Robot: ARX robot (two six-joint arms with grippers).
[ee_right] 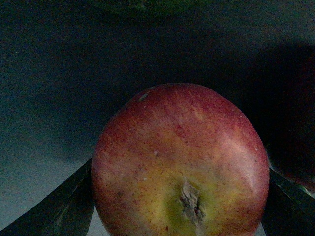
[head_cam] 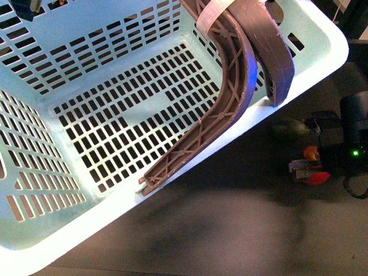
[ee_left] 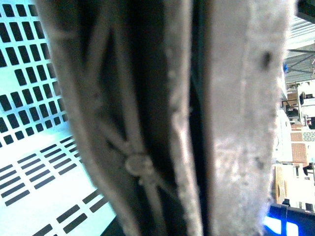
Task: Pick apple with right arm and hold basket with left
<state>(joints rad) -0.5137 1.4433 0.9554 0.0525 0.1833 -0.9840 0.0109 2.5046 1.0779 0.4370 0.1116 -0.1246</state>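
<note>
- Hold the basket (head_cam: 34, 241) steady: tilted, empty-floored, filling the left of the front view. Turn its mouth toward the right arm only once the fruit is up.
- Grip at the brownish handles (head_cam: 233, 98), bound by a white band (head_cam: 214, 14) and crowding the left wrist view. Cannot see the left fingers, so cannot tell whether clamped there.
- Avoid nudging the green fruit (head_cam: 290, 127) lying on the table (head_cam: 230, 230) near the apple.
- Find the apple (ee_right: 179, 162) low at the table's right, blossom end toward the wrist camera, with the right fingers (ee_right: 59, 209) closed against both flanks, by the look of it. Squeeze across the widest part, then lift straight up.
</note>
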